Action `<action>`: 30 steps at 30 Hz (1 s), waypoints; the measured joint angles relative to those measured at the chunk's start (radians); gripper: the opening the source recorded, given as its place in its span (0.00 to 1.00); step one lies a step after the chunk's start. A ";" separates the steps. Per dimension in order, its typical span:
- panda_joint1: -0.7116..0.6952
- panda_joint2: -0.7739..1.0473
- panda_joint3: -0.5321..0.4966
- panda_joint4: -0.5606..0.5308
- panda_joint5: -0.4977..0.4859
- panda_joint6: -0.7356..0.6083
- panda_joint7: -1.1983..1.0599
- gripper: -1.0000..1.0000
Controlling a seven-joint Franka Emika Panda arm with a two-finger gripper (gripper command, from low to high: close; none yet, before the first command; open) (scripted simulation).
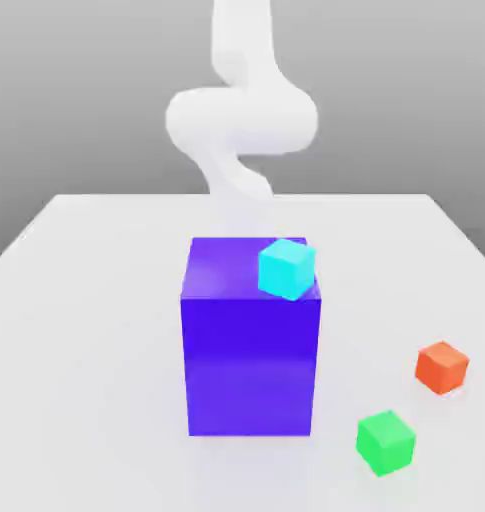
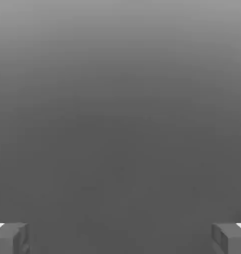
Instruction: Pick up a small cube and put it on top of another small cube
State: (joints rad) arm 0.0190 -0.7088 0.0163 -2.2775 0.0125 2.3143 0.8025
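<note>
The white table (image 1: 106, 330) carries a blue-violet block (image 1: 251, 365), with a cyan cube (image 1: 286, 269) on its top near the edge — a careless arm sweep could knock that off. The gripper (image 2: 120, 239) has its jaws wide, holding nothing. The green cube (image 1: 386, 443) sits near the orange-red cube (image 1: 442, 367); turned askew, it could slip from a misaligned pinch. No writing or labels are readable.
</note>
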 joint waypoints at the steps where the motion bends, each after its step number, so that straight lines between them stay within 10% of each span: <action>1: 0.008 0.039 0.008 0.010 0.005 0.006 0.002 0.50; 30: 0.294 1.103 0.200 0.271 -0.157 0.167 0.244 0.50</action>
State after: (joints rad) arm 0.3133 0.3938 0.2164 -2.0060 -0.1444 2.4808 1.0465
